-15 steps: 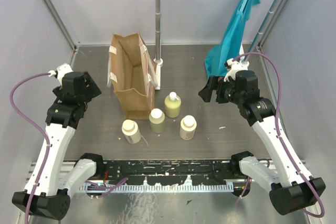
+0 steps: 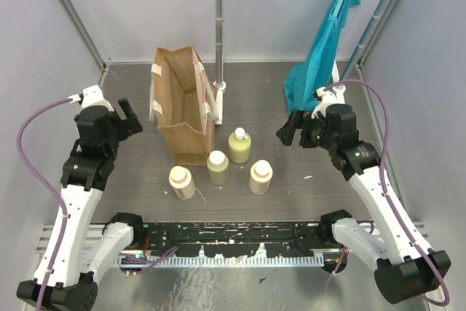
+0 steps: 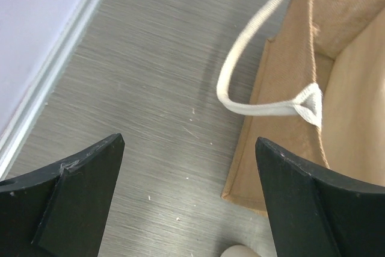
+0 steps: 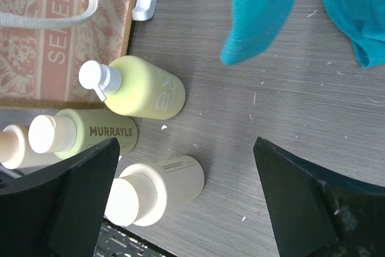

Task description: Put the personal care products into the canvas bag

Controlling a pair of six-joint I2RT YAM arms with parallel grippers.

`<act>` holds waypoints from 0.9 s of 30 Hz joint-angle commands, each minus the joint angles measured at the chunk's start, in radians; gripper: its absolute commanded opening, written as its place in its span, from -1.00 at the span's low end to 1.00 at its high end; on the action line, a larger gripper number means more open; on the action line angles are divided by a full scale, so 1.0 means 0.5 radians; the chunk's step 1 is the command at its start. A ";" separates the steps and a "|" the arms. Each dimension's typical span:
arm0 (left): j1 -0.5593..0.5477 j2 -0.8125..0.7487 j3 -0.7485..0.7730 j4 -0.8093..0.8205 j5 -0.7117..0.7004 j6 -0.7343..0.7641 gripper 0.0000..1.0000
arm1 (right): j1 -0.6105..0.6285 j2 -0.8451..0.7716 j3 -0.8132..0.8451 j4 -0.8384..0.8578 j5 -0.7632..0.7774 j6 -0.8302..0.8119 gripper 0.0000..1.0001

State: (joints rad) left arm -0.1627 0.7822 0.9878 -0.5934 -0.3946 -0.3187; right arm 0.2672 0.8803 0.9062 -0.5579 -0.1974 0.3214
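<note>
Standing upright on the table (image 2: 291, 187), the two yellow-green bottles (image 2: 239, 148) (image 2: 218, 170) and the two cream bottles (image 2: 261, 178) (image 2: 181, 183) are seen close to the near end of the canvas bag (image 2: 182, 118), all outside it. The left gripper (image 2: 131, 117) is held wide apart with nothing in it, just left of the bag and near its white strap handle (image 3: 304, 105). The right gripper (image 2: 287, 127) is held wide apart too, with nothing in it, right of the bottles and near the teal cloth (image 2: 324, 49).
</note>
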 commanded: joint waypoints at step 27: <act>-0.014 0.555 0.156 0.456 0.741 -0.123 0.96 | 0.601 0.621 0.321 0.135 0.284 -0.015 1.00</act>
State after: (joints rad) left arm -0.1646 1.0260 1.0023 -0.4686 -0.0330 -0.3786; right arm 0.5629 1.1912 1.0019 -0.5423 -0.1013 0.3172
